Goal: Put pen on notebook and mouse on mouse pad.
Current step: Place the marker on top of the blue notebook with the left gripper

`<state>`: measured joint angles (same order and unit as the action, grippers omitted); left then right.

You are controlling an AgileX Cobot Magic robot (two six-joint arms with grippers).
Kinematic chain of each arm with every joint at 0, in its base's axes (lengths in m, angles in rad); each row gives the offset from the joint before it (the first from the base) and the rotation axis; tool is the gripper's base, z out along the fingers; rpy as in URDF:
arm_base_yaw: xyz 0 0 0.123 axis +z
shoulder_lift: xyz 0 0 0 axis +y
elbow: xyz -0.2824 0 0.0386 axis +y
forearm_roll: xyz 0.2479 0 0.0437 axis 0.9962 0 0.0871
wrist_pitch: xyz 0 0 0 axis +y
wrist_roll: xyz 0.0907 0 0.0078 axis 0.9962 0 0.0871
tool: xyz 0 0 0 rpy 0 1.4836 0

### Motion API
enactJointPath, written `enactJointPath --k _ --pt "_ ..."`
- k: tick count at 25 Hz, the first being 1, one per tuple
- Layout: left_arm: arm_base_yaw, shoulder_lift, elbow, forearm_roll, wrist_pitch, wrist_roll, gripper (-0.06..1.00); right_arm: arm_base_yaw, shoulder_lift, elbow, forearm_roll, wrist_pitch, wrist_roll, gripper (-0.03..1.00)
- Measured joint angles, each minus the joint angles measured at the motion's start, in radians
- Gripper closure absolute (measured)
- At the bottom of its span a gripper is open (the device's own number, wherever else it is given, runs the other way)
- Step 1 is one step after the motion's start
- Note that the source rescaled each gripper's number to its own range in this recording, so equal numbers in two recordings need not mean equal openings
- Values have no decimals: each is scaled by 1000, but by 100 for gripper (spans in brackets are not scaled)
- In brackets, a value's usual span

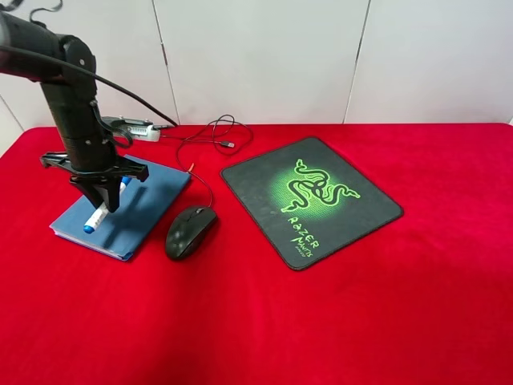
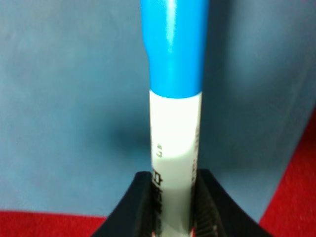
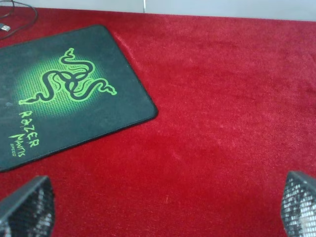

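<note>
L fingers (image 1: 103, 191) pinched shut on the pen (image 1: 96, 217), mid-barrel. Exterior high view: left gripper (image 1: 108, 200) points down over the notebook (image 1: 152, 196), pen tilted, its low blue end towards the notebook's near corner. Can't tell if it touches the cover. Mouse (image 1: 190, 231) sits on the red cloth (image 1: 337, 321) just beside the notebook, between it and the mouse pad (image 1: 256, 180), not on the pad. Its cable (image 1: 200, 152) loops off towards the back. R arm not seen here.

Left wrist view: dark fingers (image 2: 140, 205) clamp the white barrel of the pen (image 2: 175, 133) from both sides, blue cap sticking out ahead, blue-grey notebook (image 2: 74, 98) cover behind it.

Right wrist view: right gripper (image 3: 165, 212) has its fingertips (image 3: 29, 207) spread wide, nothing between, above bare cloth beside the mouse pad (image 3: 126, 91).

Handling, prob.: pen is light, stiff, smooth plastic and round, so it may roll on the flat cover; the mid-barrel hold looks right. Mouse is rigid w/ a slick curved shell. Best taken across its narrow sides near the middle; the cable may drag.
</note>
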<state>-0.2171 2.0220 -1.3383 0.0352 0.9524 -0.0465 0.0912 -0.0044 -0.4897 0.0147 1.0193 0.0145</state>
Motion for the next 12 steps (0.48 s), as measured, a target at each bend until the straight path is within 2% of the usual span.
enactJointPath --k 12 --pt "0 43 -17 33 -15 -2 94 0 0 0 0 0 0 -3"
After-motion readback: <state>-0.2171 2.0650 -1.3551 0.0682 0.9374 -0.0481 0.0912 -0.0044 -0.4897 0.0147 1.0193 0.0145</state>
